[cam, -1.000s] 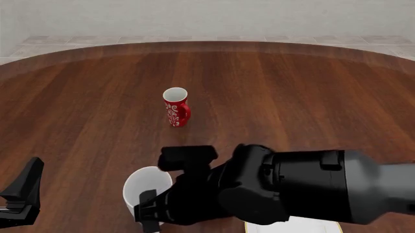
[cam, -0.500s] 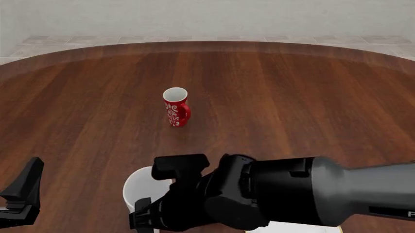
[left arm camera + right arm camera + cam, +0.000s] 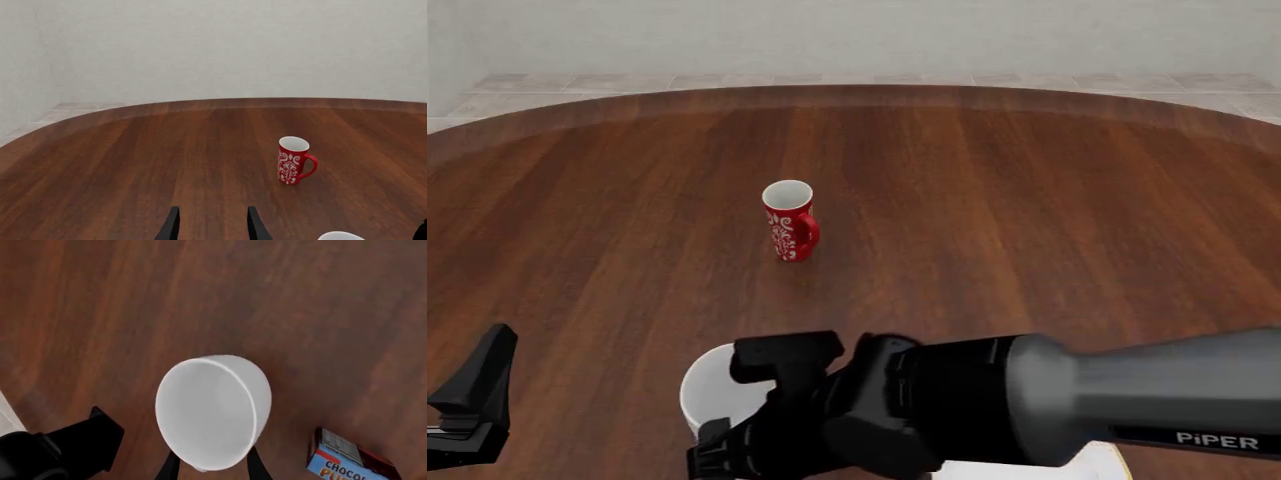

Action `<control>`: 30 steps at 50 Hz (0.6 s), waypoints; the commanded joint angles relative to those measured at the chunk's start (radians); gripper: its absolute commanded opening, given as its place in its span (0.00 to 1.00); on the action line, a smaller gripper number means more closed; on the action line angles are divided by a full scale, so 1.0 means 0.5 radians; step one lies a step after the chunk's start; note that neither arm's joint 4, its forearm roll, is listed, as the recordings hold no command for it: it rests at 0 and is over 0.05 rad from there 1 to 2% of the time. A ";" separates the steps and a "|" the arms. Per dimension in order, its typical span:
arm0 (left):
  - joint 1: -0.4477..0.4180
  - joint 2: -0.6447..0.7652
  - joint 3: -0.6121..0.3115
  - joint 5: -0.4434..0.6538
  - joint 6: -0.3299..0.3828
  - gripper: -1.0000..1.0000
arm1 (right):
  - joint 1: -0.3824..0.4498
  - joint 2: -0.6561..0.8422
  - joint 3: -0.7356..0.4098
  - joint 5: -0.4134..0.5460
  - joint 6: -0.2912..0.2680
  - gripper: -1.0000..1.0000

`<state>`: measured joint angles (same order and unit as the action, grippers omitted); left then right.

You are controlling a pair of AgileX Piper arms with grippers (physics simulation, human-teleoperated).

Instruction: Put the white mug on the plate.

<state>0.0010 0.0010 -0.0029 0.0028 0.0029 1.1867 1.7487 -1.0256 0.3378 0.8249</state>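
Glossy white mug [image 3: 213, 412], patterned glazed red mug [image 3: 789, 221], polished wood-grain table [image 3: 1028, 200], matt black claw [image 3: 208, 465].

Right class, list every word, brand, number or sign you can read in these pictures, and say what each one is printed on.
"PiPER": white lettering on the right arm, front view.
"CHOCOL", cut off by the picture's edge, with a partly visible "PU" below: on the blue and red box, right wrist view.
Smaller print on that box: too small to read.
The red mug bears only a white pattern, no text.

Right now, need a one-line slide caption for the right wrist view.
Right gripper straddling the near rim of the white mug on the wooden table, chocolate box beside it.
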 commanded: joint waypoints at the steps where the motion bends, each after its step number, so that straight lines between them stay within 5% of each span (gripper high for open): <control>1: -0.001 0.004 0.001 -0.005 -0.001 1.00 | -0.004 0.084 -0.031 -0.036 -0.001 1.00; 18: -0.001 0.004 0.001 -0.005 0.000 1.00 | -0.022 0.153 -0.071 -0.044 -0.020 1.00; 19: -0.001 0.004 0.001 -0.005 0.000 1.00 | -0.024 0.155 -0.070 -0.047 -0.021 0.00; 30: -0.002 0.004 0.001 -0.005 0.000 1.00 | -0.030 0.145 -0.085 -0.023 -0.035 0.00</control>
<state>0.0009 0.0010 -0.0029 0.0028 0.0029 1.1734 1.7718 -1.0411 0.3459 0.8203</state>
